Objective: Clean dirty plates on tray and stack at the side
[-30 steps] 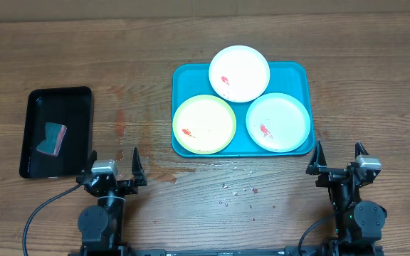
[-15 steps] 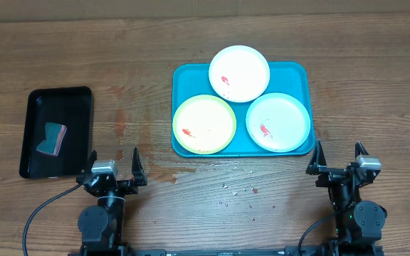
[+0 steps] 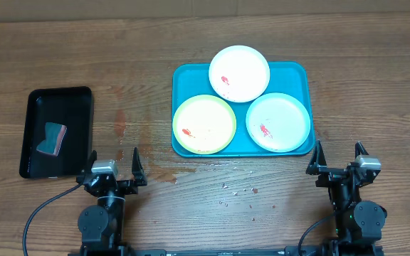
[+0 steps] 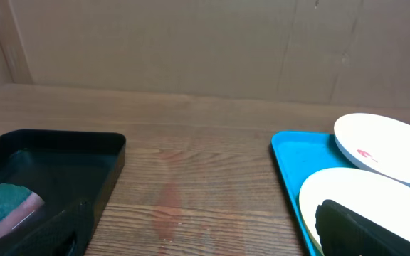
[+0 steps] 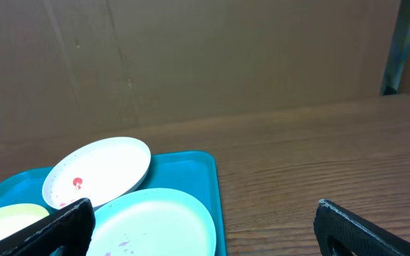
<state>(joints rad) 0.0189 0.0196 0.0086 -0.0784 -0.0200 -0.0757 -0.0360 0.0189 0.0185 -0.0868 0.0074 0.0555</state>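
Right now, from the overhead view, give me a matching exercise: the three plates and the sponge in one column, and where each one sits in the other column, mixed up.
Things
1. white plate
2. yellow-green plate
3. mint plate
4. sponge

Places
A. inside the black tray
B. blue tray, near left
C. blue tray, far middle, overhanging the rim
D. blue tray, near right

Pairs: 1-C, 2-B, 3-D, 4-A

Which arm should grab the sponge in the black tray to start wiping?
Left, probably. The open left gripper sits beside the black rectangular tray holding the teal-and-pink sponge; the right gripper sits far from it.
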